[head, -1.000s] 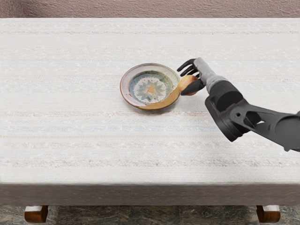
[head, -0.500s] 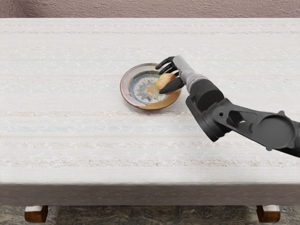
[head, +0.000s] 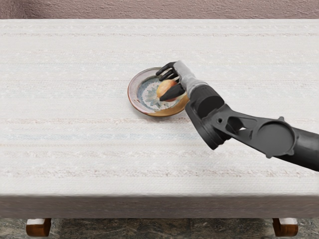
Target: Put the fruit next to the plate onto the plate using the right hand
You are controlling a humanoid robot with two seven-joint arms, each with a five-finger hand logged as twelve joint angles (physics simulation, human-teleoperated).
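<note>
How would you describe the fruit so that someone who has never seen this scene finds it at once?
On the long pale table sits one round patterned plate. Over it the right hand grips the fruit: a small plain orange ball, unlike the black hand and blue-green plate.

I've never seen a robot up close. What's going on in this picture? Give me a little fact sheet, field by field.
surface: pale table
dish: round patterned plate
item: orange-coloured fruit, over the plate's inside
holder: right hand, fingers curled around the fruit
fruit resting on plate: cannot tell
left arm: not in view
</note>
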